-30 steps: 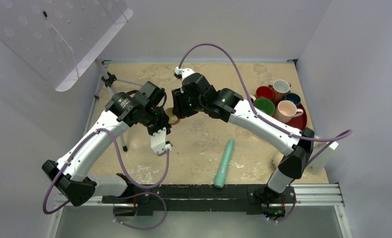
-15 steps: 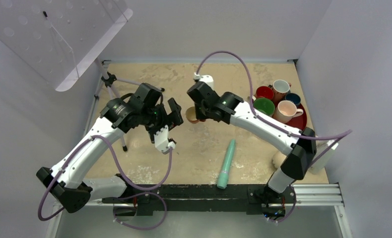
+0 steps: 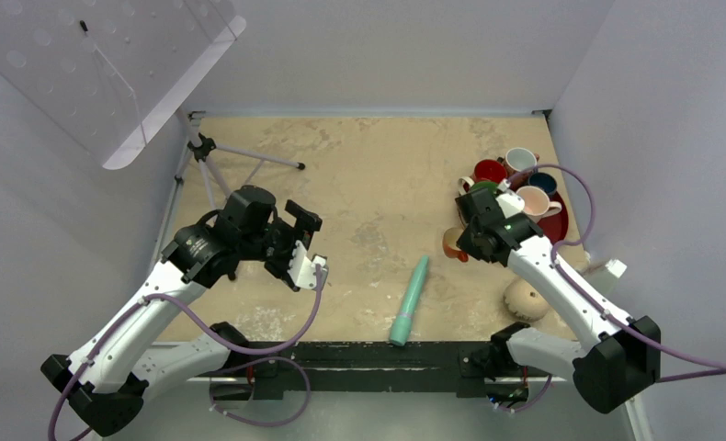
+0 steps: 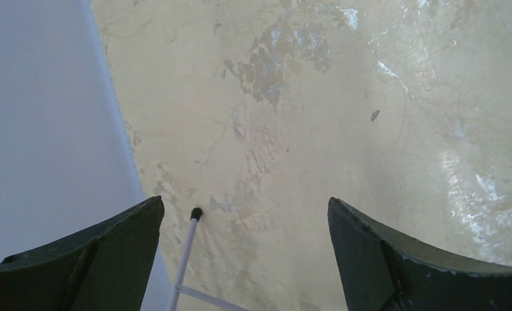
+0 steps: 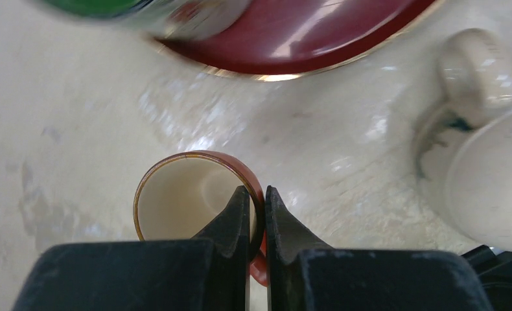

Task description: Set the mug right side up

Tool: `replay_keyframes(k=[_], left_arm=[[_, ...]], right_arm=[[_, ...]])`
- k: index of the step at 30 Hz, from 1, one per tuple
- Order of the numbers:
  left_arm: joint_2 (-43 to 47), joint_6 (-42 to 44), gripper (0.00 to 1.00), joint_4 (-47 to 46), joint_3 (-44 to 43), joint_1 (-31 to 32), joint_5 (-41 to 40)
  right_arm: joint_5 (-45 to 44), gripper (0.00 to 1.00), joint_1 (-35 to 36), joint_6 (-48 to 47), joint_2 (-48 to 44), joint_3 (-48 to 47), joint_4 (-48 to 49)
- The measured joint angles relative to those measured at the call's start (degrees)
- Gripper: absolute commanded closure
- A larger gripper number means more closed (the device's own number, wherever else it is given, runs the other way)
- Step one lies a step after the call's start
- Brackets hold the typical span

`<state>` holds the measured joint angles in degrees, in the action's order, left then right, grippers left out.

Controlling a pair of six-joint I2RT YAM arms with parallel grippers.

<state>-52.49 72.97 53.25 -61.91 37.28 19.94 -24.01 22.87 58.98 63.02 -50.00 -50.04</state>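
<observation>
Right end effector point(image 5: 256, 194) pinching orange cup point(image 5: 175, 204), mug point(image 5: 493, 172) nearby

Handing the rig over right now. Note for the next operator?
Left gripper: open, empty, over the table on its left side.
Right gripper: shut on the rim of a small orange cup, mouth up, near the red tray.
Mug: near right of the table, looks mouth down, nothing touching it.
Done: nothing on the mug.
Left: release the cup, grasp the mug, turn it upright.
</observation>
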Motion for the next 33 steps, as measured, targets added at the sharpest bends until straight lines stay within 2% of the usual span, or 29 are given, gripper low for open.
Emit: replay_keyframes(k=[5,13,17,23,28,31,33], left_arm=[[4.44,-6.75,0.0,-4.15,4.94,0.0,0.24],[8.24,-11.04,0.0,-8.68,7.93,0.0,0.2],[8.68,-11.52,0.0,-9.6,8.2,0.0,-0.24],[8.74,-11.52,0.0,-10.6,8.39,-0.02,-0.87],[8.68,-11.5,0.0,-11.04,8.39,-0.13,-1.31],[8.41,-11.5,0.0,-11.45,8.39,-0.2,-1.33],[8.02,-11.5,0.0,-11.8,8.39,-0.28,-1.33]], right_arm=[[-3.87,1.0,-12.02,7.23,-0.46,2.67,-0.52],[-7.06,1.0,-22.25,14.75,5.18,2.78,2.95],[-6.99,1.0,-25.44,16.74,10.49,3.17,5.86],[-7.54,0.99,-26.21,17.07,17.7,2.29,8.46],[-7.85,0.82,-26.27,15.45,20.28,0.13,10.56],[-7.41,0.53,-26.27,13.73,20.28,-0.15,10.67],[-6.91,0.41,-26.27,12.81,20.26,-0.87,10.14]])
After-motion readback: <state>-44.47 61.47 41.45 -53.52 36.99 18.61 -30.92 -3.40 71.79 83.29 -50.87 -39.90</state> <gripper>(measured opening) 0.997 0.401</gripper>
